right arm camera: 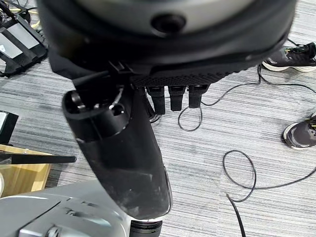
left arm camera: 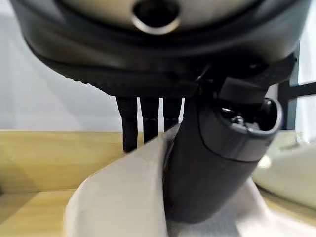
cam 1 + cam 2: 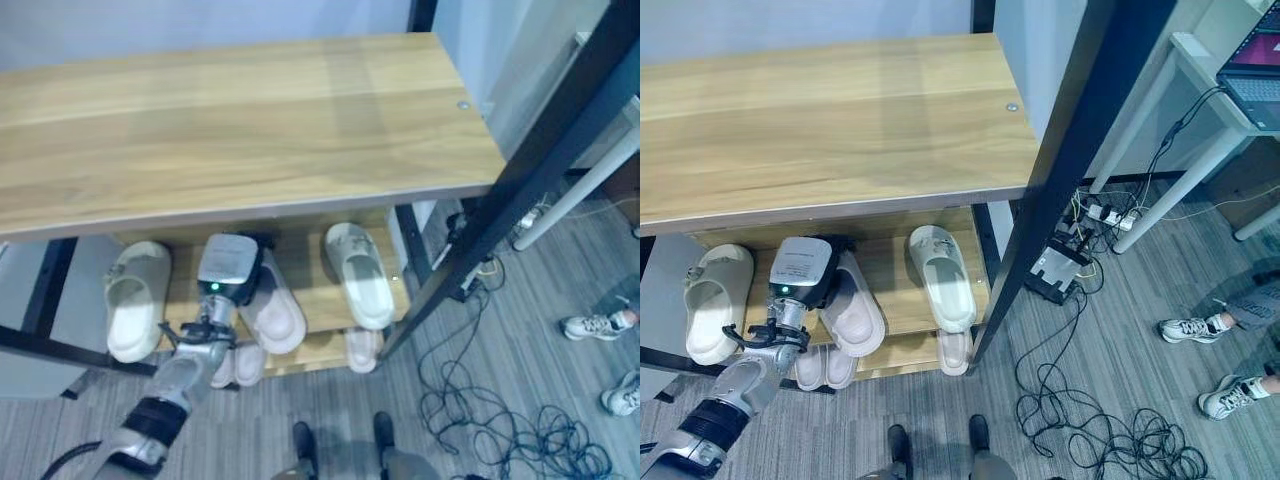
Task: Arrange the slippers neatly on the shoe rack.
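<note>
Left hand [image 2: 217, 163], lower left of the head views, reaching under the top board of the shoe rack [image 3: 240, 120]; thumb and fingers, still open, straddle the edge of a pale pink slipper [image 3: 272, 305] lying on the middle shelf, centre-left. Far left on the same shelf: a cream slipper [image 3: 135, 298], apart from the hand. Right of the pink one: a second cream slipper [image 3: 358, 275], heel toward the rack's front edge. Lower shelf, bottom centre: further pink slippers [image 3: 240, 362] partly hidden under the arm, and one more [image 3: 363, 348] to the right. Right hand [image 1: 123, 148] hangs over grey floor [image 1: 237, 128], fingers relaxed and straight, holding nothing. A person's sneakers [image 3: 590, 326] at the right edge.
</note>
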You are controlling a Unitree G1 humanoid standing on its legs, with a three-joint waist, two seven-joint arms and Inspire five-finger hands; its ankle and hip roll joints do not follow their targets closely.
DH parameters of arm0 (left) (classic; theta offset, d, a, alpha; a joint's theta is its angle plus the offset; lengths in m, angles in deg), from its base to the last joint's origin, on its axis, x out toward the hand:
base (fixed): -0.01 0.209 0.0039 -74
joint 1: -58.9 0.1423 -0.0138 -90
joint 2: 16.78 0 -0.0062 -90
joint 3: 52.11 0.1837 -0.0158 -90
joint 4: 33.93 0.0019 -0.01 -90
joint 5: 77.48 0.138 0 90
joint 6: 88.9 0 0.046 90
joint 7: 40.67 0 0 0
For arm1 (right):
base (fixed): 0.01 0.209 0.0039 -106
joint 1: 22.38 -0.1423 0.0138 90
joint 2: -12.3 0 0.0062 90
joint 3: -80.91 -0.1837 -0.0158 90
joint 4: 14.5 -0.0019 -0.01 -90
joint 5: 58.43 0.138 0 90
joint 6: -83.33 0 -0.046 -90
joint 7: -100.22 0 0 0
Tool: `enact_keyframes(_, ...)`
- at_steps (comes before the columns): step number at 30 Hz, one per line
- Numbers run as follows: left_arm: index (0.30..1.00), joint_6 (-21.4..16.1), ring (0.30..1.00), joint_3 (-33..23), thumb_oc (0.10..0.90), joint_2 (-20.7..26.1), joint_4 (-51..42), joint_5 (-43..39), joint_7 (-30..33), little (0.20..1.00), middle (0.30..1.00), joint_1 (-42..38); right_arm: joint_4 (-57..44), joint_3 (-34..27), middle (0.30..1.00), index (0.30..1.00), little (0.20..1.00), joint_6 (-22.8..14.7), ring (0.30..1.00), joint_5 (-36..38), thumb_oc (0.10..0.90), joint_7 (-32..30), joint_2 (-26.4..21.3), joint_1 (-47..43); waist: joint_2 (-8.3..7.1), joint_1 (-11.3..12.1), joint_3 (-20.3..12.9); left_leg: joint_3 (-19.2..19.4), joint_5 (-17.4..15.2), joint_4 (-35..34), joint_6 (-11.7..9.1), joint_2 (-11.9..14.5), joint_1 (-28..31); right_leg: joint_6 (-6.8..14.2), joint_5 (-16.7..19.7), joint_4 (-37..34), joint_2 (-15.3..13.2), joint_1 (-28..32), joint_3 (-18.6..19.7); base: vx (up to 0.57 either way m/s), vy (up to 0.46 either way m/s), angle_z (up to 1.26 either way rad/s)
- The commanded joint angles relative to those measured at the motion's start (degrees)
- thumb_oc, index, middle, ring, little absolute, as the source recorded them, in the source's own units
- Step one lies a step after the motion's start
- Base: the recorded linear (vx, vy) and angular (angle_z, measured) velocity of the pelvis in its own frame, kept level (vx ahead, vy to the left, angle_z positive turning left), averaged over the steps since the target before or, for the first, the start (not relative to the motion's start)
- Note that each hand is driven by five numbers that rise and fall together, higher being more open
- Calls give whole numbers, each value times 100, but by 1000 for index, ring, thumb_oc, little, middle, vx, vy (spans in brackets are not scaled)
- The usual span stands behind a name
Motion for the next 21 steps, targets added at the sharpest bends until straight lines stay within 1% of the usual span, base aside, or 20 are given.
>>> enact_keyframes(1, 300, -420, 300, -403, 400, 55, -839, -95, 299, 300, 300, -331, -128, 179, 900, 900, 900, 7, 900, 149, 800, -144, -40, -196, 99, 66, -165, 8, -687, -1, -42, -103, 327, 292, -646, 49, 14, 368, -67, 26, -36, -7)
enact_keyframes(3, 300, -791, 300, -440, 400, -37, -1207, -377, 517, 300, 300, -242, -123, 184, 900, 900, 900, 7, 900, 172, 800, -162, 1, -186, 86, 80, -193, 5, -718, -1, -35, -116, 404, 290, -673, 48, 13, 451, -73, 16, -20, 6)
enact_keyframes(4, 300, -805, 300, -465, 400, -27, -1236, -385, 508, 300, 300, -205, -121, 195, 900, 900, 900, 5, 900, 173, 800, -163, 0, -182, 84, 71, -187, 7, -723, -1, -35, -116, 421, 291, -677, 48, 13, 468, -72, 16, -14, 13)
enact_keyframes(6, 300, -1112, 300, -618, 400, -56, -1634, -632, 766, 300, 300, 41, -83, 156, 900, 900, 900, -10, 900, 237, 800, -179, 49, -177, 75, 99, -228, -1, -749, -1, -30, -125, 511, 294, -698, 48, 7, 553, -82, 22, -15, -5)
enact_keyframes(8, 300, -1266, 300, -764, 400, -131, -1940, -920, 909, 300, 300, 272, -58, 132, 900, 900, 900, -19, 900, 286, 800, -184, 100, -159, 68, 122, -267, -5, -775, -1, -24, -126, 616, 292, -724, 48, 1, 665, -90, 24, -31, -2)
enact_keyframes(9, 300, -1405, 300, -856, 400, -187, -2162, -1158, 1014, 300, 300, 398, -46, 99, 900, 900, 900, -16, 900, 303, 800, -178, 169, -131, 58, 159, -334, -20, -792, -1, -18, -128, 699, 291, -745, 49, -4, 764, -111, 17, -35, 1)
enact_keyframes(11, 300, -1451, 300, -884, 400, -181, -2265, -1241, 1030, 300, 300, 442, -34, 79, 900, 900, 900, -10, 900, 329, 800, -173, 190, -112, 50, 161, -362, -25, -802, -1, -17, -127, 758, 291, -761, 50, -1, 825, -121, 8, -38, 8)
enact_keyframes(12, 300, -1616, 300, -944, 400, -189, -2526, -1423, 1018, 300, 300, 596, -20, 24, 900, 900, 900, -7, 900, 371, 800, -158, 261, -88, 39, 187, -423, -58, -826, -1, -12, -124, 875, 286, -803, 63, -8, 953, -157, 4, -45, 10)
enact_keyframes(15, 300, -1714, 300, -970, 400, -133, -2713, -1499, 966, 300, 300, 812, 1, -2, 900, 900, 900, 5, 900, 391, 800, -128, 312, -43, 36, 200, -487, -86, -849, -1, -8, -123, 1020, 277, -836, 84, 1, 1084, -172, 5, -31, 6)
enact_keyframes(16, 300, -1783, 300, -998, 400, -69, -2853, -1568, 828, 300, 300, 1018, 25, -25, 900, 900, 900, 24, 900, 386, 800, -96, 362, -8, 21, 235, -580, -106, -880, -1, 1, -115, 1140, 267, -881, 104, 1, 1188, -182, -18, -46, 9)
enact_keyframes(17, 300, -1833, 300, -1036, 400, -34, -2946, -1632, 748, 300, 300, 1154, 37, -24, 900, 900, 900, 42, 900, 380, 800, -69, 395, -1, 18, 256, -609, -93, -826, -1, -2, -97, 1186, 250, -865, 136, 11, 1212, -185, 13, -42, 12)
enact_keyframes(18, 300, -1831, 300, -1044, 400, -32, -2961, -1637, 737, 300, 300, 1172, 39, -19, 900, 900, 900, 42, 900, 380, 800, -69, 396, 5, 18, 254, -618, -102, -880, -1, -5, -100, 1216, 258, -905, 126, 8, 1246, -180, -30, -36, 11)
enact_keyframes(19, 300, -1892, 300, -1075, 400, -20, -3007, -1682, 688, 300, 300, 1290, 50, -39, 900, 900, 900, 53, 900, 374, 800, -45, 411, 12, 13, 287, -647, -107, -825, -1, -8, -82, 1253, 252, -908, 148, 15, 1260, -197, -4, -37, 8)
enact_keyframes(21, 300, -1945, 300, -1057, 400, 27, -3071, -1812, 560, 300, 300, 1473, 66, -11, 900, 900, 900, 81, 900, 362, 800, -8, 435, 39, -1, 313, -671, -132, -818, -1, -7, -57, 1364, 223, -958, 196, 27, 1355, -201, 2, -65, 6)
